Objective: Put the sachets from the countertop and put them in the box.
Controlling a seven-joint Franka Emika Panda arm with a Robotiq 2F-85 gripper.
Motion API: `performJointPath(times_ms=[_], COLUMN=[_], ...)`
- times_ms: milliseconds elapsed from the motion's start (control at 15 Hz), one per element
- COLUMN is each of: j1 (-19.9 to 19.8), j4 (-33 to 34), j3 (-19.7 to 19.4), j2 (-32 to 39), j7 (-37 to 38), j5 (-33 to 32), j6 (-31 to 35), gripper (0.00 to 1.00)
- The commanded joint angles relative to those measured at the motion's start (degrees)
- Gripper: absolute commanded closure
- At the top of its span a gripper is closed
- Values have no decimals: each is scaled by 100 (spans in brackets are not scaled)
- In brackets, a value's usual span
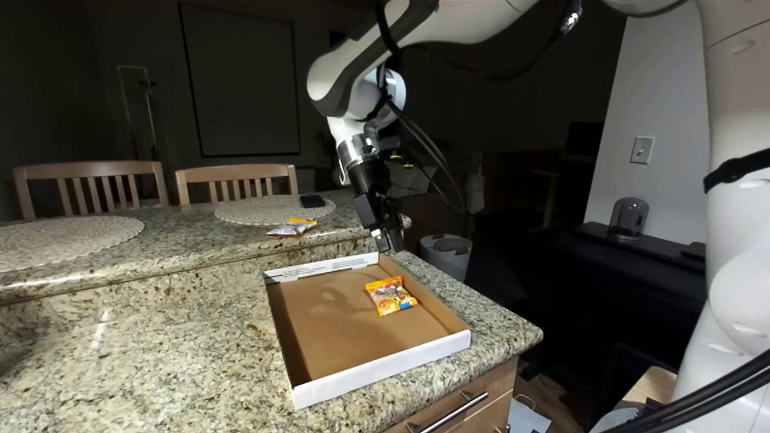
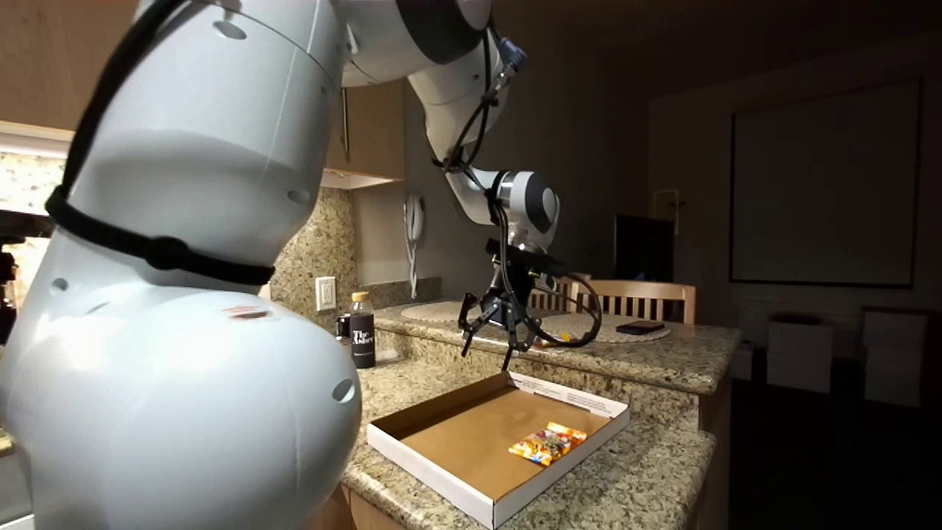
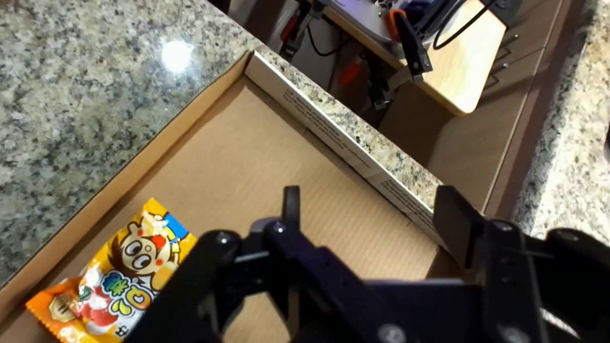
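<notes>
Wrist view: my fingers (image 3: 453, 221) spread, empty | sachet (image 3: 116, 278) in box (image 3: 248, 152) | prob fetch step: other packet (image 1: 293, 228) on desk (image 1: 180, 228) | next: reach over, pinch

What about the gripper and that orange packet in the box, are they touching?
Apart. In an exterior view, the open gripper hangs clear of the packet, with bare box floor showing between them.

Both exterior cams look down across the surface (image 1: 162, 361) at the box (image 1: 355, 328), arm (image 2: 213, 213) super close in an exterior view. Wrist cam's way nearer, peering into the box past the end effector (image 3: 374, 214).
</notes>
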Motion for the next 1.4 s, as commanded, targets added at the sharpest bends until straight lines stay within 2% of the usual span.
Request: performJointPath(times_ms=[0, 400, 667, 867, 1067, 1133, 1333], j1=[93, 108, 88, 53, -17, -74, -222], j4=[-611, -687, -676, -449, -38, 194, 819], j3=[-2, -87, -129, -173, -247, -256, -241], j2=[-841, -1138, -1138, -929, -610, -462, 30], j7=[-211, -255, -675, -1140, -1465, -1624, -1887], j5=[-70, 371, 667, 629, 572, 709, 995], j6=[642, 2206, 3441, 4110, 4112, 3886, 3743], gripper=[1, 0, 0, 0, 0, 0, 0])
